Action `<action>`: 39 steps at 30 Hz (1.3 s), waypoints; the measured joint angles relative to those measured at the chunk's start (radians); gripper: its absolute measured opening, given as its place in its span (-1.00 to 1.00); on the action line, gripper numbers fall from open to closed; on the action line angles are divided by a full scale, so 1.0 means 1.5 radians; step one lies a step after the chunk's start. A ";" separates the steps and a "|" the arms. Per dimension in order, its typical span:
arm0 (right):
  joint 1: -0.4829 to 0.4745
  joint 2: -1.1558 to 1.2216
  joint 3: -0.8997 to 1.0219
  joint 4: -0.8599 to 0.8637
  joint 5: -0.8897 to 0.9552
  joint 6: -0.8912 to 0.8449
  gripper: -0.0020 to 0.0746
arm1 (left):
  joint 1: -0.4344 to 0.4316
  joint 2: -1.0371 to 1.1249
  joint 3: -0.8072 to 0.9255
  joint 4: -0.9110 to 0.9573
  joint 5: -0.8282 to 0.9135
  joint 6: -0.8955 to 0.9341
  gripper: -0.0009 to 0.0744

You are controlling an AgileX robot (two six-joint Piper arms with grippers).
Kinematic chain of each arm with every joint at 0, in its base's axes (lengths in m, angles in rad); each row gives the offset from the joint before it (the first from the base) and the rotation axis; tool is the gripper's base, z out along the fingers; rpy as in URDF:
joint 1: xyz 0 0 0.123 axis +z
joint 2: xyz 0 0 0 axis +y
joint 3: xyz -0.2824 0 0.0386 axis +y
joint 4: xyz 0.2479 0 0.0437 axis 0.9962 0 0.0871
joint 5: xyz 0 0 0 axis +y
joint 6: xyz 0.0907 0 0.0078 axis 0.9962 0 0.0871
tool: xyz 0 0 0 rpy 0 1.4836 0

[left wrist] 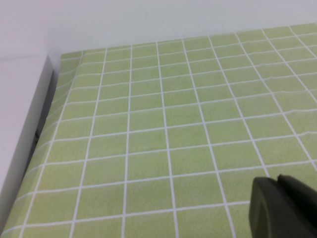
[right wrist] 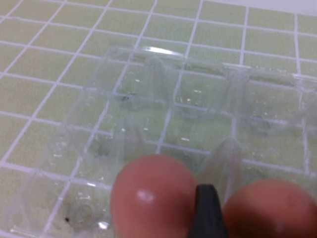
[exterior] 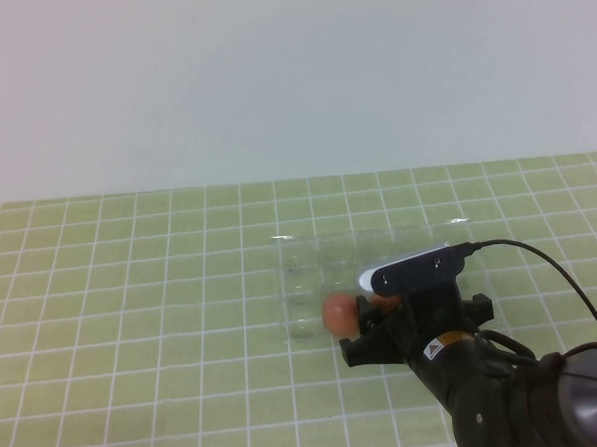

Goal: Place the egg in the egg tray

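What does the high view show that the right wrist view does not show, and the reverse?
Only the high view shows the right arm's body and cable, with the right gripper over the near edge of the egg tray, and the white wall behind the green grid mat.

Only the right wrist view shows a second egg clearly, beside the first, with one dark fingertip between them.

Both show the clear tray and the egg. The left gripper appears in neither; only the left wrist view shows it, over bare mat.

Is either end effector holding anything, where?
Cannot tell: right end effector between two orange-brown eggs over clear plastic tray; left end effector, over green mat, empty.
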 joint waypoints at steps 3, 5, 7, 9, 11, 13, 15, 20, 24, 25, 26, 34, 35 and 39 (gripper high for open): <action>0.000 0.002 0.000 0.000 0.000 0.000 0.31 | 0.000 0.000 0.000 0.000 0.000 0.000 -0.98; 0.000 0.002 0.000 0.000 0.000 0.000 0.31 | 0.000 0.000 0.000 0.000 0.000 0.000 -0.98; 0.000 0.000 0.000 -0.001 0.001 0.000 0.31 | 0.000 0.000 0.000 0.000 0.000 0.000 -0.98; 0.000 -0.012 0.000 -0.002 0.005 0.000 0.31 | 0.000 0.000 0.000 0.000 0.000 0.000 -0.98; 0.000 -0.032 0.000 -0.006 0.005 0.000 0.31 | 0.000 0.000 0.000 0.000 0.000 0.000 -0.98; 0.000 -0.060 0.000 -0.010 0.005 0.000 0.31 | 0.000 0.000 0.000 0.000 0.000 0.000 -0.98; 0.000 -0.096 0.000 -0.011 0.009 -0.009 0.31 | 0.000 0.000 0.000 0.000 0.000 0.000 -0.98; 0.000 -0.195 0.000 -0.011 0.040 -0.039 0.19 | 0.000 0.000 0.000 0.000 0.000 0.000 -0.98; 0.000 -0.285 0.000 -0.011 0.070 -0.050 -0.19 | 0.000 0.000 0.000 0.000 0.000 0.000 -0.98; 0.000 -0.308 0.000 -0.012 0.073 -0.051 -0.29 | 0.000 0.000 0.000 0.000 0.000 0.000 -0.98; 0.003 -0.331 0.000 -0.012 0.074 -0.051 -0.42 | 0.000 0.000 0.000 0.000 0.000 0.000 -0.98; 0.019 -0.510 0.000 -0.027 0.076 -0.053 -0.93 | 0.000 0.000 0.000 0.000 0.000 0.000 -0.98; 0.019 -0.532 0.000 -0.045 0.076 -0.053 -0.93 | 0.000 0.000 0.000 0.000 0.000 0.000 -0.98; 0.019 -0.595 0.000 -0.167 0.073 -0.054 -0.95 | 0.000 0.000 0.000 0.000 0.000 0.000 -0.98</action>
